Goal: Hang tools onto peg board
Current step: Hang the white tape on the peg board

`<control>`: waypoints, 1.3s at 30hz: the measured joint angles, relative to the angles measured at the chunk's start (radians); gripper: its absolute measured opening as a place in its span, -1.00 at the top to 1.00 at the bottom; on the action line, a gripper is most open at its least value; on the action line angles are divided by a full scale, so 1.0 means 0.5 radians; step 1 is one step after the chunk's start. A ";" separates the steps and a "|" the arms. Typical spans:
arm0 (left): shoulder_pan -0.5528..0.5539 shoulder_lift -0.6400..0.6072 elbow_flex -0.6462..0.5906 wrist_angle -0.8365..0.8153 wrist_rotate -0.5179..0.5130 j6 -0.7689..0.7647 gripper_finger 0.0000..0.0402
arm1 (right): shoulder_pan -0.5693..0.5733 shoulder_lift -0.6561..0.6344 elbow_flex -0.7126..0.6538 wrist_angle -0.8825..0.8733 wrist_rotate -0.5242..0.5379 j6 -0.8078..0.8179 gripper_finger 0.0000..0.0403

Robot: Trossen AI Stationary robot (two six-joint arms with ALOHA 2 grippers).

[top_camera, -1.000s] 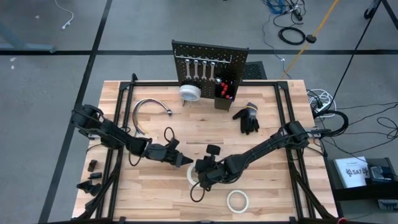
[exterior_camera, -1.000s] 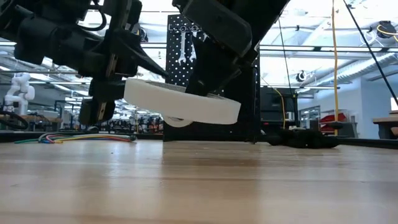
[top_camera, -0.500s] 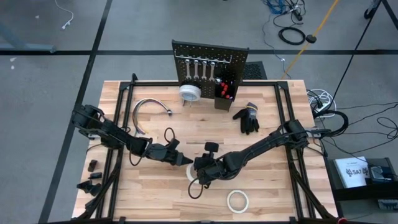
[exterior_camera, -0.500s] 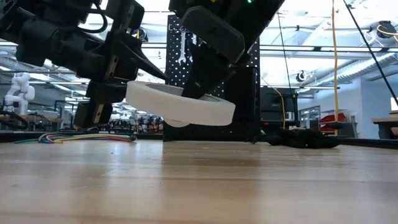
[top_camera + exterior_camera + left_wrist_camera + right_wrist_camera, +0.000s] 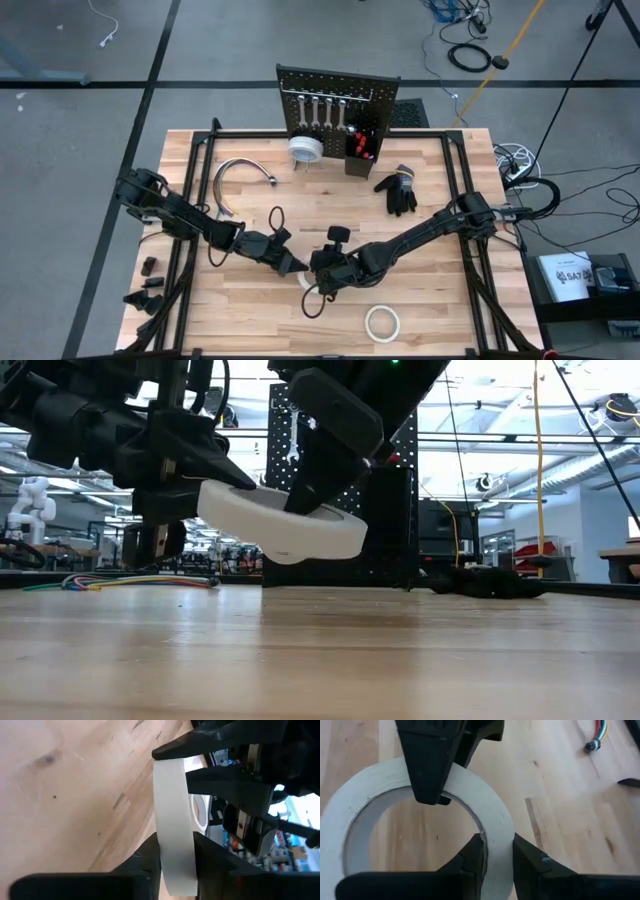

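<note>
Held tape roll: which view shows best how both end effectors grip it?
Right wrist view: the held tape roll fills it, pinched on opposite sides of its band. Left wrist shows it edge-on, low view shows it clear of the table, high view mostly hides it.

1. The high view looks straight down from far above, taking in the whole wooden counter and the surrounding floor.
2. The low view sits at counter height, facing level toward the peg board.
3. Both wrist views sit very close to one white tape roll, which all four views share.
</note>
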 joint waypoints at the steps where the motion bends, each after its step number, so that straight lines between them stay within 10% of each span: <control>1: 0.000 0.000 0.000 -0.004 -0.001 0.037 0.59 | 0.001 0.000 0.000 -0.001 0.007 -0.021 0.70; 9: 0.023 -0.002 0.002 -0.058 0.020 0.119 0.70 | -0.005 -0.013 -0.001 -0.022 -0.021 -0.215 0.25; 20: 0.513 -0.530 0.006 -0.555 0.571 0.854 0.70 | -0.001 -0.567 -0.155 -0.319 -0.096 -0.341 -0.13; 31: 1.172 -1.193 0.149 -1.351 0.254 2.658 0.70 | -0.477 -1.307 -1.538 1.793 -0.791 -0.385 -0.05; 39: 1.589 -1.079 0.271 -1.461 0.610 3.018 0.70 | -0.618 -1.314 -1.500 1.862 -0.868 -0.418 -0.04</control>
